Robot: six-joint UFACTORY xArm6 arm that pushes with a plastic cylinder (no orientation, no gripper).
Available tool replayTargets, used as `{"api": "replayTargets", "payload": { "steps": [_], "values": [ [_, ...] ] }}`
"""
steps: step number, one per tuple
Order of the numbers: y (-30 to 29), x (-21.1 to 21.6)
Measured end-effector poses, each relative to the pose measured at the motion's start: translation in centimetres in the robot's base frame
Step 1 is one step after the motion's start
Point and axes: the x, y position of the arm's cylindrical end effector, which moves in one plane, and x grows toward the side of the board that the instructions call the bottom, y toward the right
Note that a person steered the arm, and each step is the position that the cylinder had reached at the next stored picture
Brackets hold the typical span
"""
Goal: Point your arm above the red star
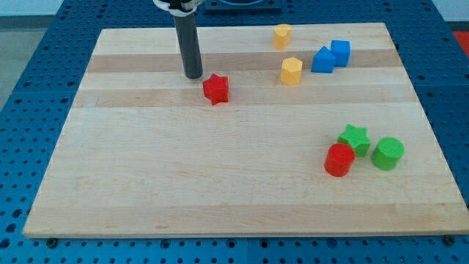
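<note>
The red star [216, 89] lies on the wooden board [183, 176] in the upper middle of the view. My tip [193, 75] is at the end of the dark rod that comes down from the view's top. It sits just to the upper left of the red star, a small gap apart from it.
Two yellow blocks [282, 35] [292, 71] and two blue blocks [323, 60] [341, 52] lie at the upper right. A red cylinder [338, 160], a green star [355, 138] and a green cylinder [388, 153] cluster at the lower right.
</note>
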Motion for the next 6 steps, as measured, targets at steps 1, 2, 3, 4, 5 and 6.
{"api": "replayTargets", "payload": {
  "steps": [1,2,3,4,5,6],
  "values": [
    [-0.68,-0.12],
    [-0.85,-0.02],
    [-0.85,0.08],
    [-0.70,0.33],
    [-0.70,0.45],
    [-0.70,0.45]
  ]
}}
